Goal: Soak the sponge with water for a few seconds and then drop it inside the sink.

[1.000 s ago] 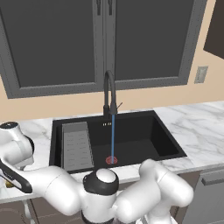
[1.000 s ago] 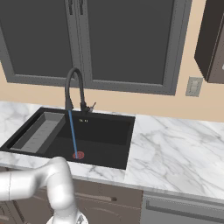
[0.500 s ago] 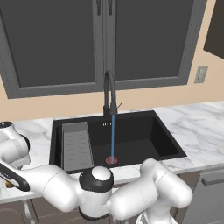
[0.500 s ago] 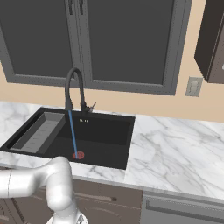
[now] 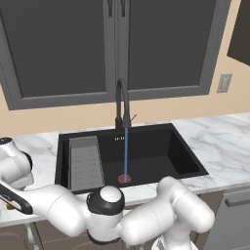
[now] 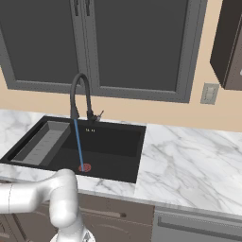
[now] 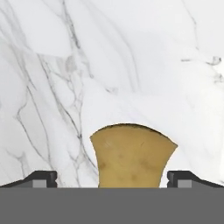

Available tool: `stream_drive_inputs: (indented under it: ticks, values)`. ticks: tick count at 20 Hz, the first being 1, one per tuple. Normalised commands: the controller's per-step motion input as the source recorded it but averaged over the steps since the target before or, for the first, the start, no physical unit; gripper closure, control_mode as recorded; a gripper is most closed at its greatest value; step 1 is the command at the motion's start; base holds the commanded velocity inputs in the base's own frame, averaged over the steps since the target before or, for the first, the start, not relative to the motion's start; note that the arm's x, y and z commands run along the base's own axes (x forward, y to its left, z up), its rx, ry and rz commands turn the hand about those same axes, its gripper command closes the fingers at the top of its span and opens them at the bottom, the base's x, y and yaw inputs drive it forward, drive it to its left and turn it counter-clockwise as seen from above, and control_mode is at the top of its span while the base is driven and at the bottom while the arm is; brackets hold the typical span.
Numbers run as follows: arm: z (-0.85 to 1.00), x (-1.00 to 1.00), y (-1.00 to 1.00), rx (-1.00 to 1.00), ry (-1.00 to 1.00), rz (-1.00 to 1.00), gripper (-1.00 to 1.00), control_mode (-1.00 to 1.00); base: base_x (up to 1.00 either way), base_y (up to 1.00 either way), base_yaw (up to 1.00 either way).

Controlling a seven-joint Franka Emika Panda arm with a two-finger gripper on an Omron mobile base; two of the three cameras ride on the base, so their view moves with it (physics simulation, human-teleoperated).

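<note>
The sponge [image 7: 131,159], a yellow-brown block with pinched sides, lies on white marble counter in the hand view. My gripper [image 7: 113,180] is open and right over it, with one dark fingertip [image 7: 41,178] on each side of the sponge and a gap between tip and sponge. The sink [image 5: 191,162] is a black basin set into the counter. A thin blue stream of water [image 5: 126,152] runs from the black arched faucet [image 5: 121,100] onto the red-ringed drain [image 5: 124,178]. The right base view has the sink [image 6: 120,142] and water [image 6: 79,146] too.
A grey ribbed rack [image 5: 85,162] fills the sink's left part. My arm reaches low to the left, past the sink's left edge. Dark cabinet doors [image 5: 117,44] rise behind the faucet. Marble counter [image 6: 189,160] stretches to the right of the sink.
The arm has edged slightly to the left. The water keeps running and the gripper stays open.
</note>
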Motion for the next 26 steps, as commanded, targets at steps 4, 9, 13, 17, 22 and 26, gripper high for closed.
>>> stream_drive_inputs:
  ticks: [4, 9, 13, 17, 22, 26]
  values:
    - [-0.18, 0.0, 0.0, -0.02, 0.0, 0.0, -1.0, -1.0, 0.0, 0.0, 0.0]
    - [-0.17, 0.0, 0.0, -0.01, 0.0, 0.0, -1.0, -1.0, 0.0, 0.0, 0.0]
    - [-0.14, 0.0, 0.0, 0.0, 0.0, 0.0, -1.0, -1.0, 0.0, 0.0, 0.0]
    - [-0.22, 0.0, 0.0, 0.0, 0.0, 0.0, -1.0, -1.0, 0.0, 0.0, 0.0]
    - [-0.27, 0.0, 0.0, 0.0, 0.0, 0.0, -1.0, -1.0, 0.0, 0.0, 0.0]
    - [-0.2, 0.0, 0.0, 0.0, 0.0, 0.0, -1.0, -1.0, 0.0, 0.0, 0.0]
